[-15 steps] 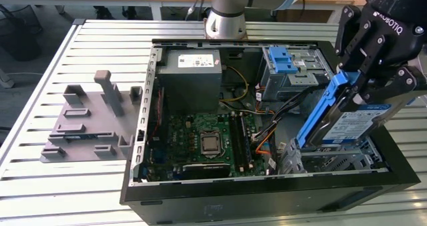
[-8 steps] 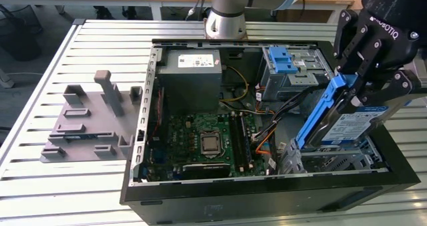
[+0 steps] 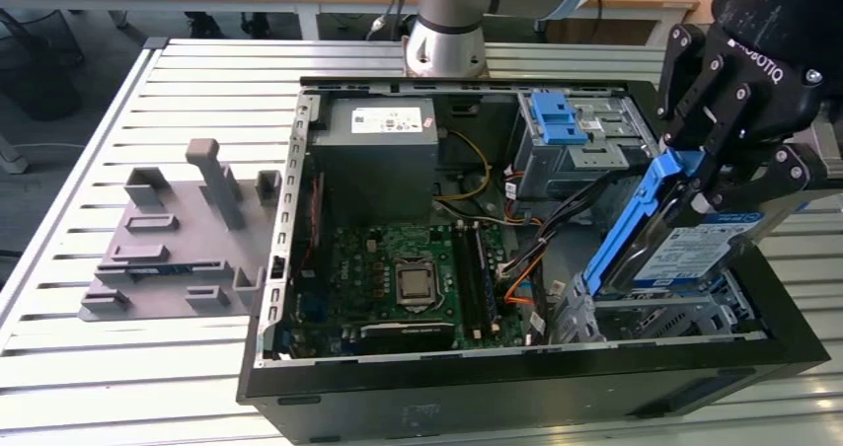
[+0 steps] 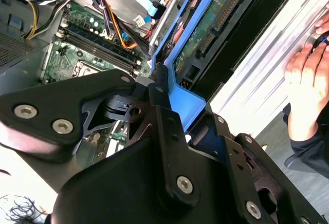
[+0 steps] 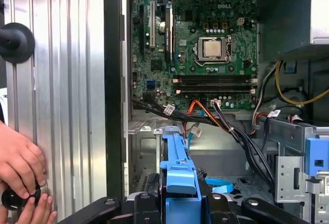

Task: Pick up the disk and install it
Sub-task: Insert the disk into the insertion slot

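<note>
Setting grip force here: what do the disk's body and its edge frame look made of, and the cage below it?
Body of the disk: likely bare metal, dull silver sheen around a printed label. Its edge frame: apparently moulded plastic, matte uniform blue. The cage: seemingly stamped sheet steel, grey, punched with holes.

Black pincer (image 3: 732, 175) with silver screws (image 4: 185, 184), silver-grey arm (image 3: 445, 37).
</note>
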`<action>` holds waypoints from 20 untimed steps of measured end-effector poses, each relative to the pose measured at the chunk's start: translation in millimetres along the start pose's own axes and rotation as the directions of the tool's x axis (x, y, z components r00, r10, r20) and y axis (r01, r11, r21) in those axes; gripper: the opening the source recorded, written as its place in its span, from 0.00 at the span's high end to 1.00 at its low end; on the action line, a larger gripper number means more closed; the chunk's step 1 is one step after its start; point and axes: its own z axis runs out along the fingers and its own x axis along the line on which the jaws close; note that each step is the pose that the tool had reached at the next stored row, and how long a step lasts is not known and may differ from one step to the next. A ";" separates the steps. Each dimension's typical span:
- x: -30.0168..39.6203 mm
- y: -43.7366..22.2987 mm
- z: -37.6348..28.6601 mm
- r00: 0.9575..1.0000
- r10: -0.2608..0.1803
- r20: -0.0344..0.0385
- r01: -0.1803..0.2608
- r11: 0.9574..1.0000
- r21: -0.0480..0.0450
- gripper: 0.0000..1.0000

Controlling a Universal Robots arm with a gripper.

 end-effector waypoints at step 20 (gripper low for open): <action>-0.3 0.3 13.9 1.000 0.000 0.000 0.000 1.000 0.000 0.64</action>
